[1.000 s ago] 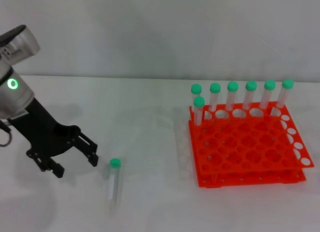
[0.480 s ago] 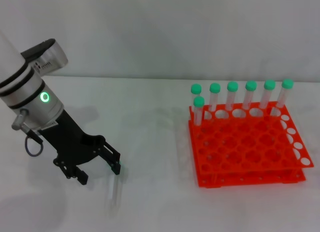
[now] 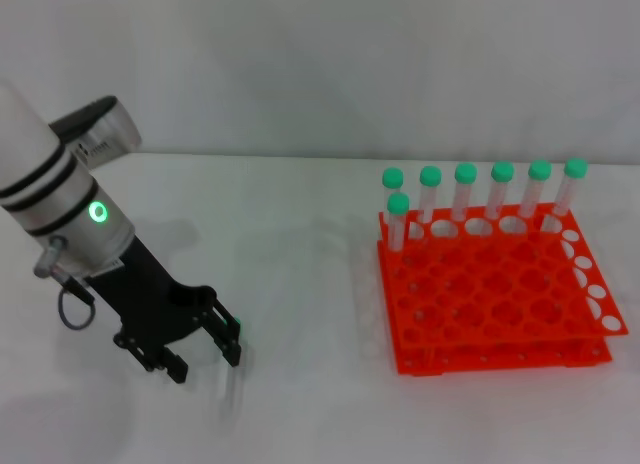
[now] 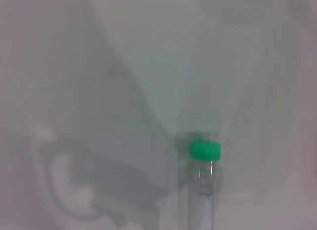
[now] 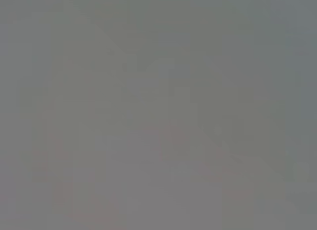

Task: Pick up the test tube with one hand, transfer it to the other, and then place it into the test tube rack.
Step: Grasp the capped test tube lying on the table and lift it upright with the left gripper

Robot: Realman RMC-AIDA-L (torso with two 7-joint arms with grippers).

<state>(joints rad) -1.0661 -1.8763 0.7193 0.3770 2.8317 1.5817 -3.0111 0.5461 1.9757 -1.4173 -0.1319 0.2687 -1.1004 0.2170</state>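
The left gripper (image 3: 205, 352) hangs low over the white table (image 3: 300, 284), its two black fingers spread apart and holding nothing. The test tube (image 4: 204, 183) lies flat on the table right at the fingertips; the head view shows its faint clear body (image 3: 232, 399) beside the nearer finger, the green cap (image 4: 205, 150) partly hidden there. The orange test tube rack (image 3: 495, 299) stands well apart toward the right, seven green-capped tubes (image 3: 465, 196) upright along its far edge.
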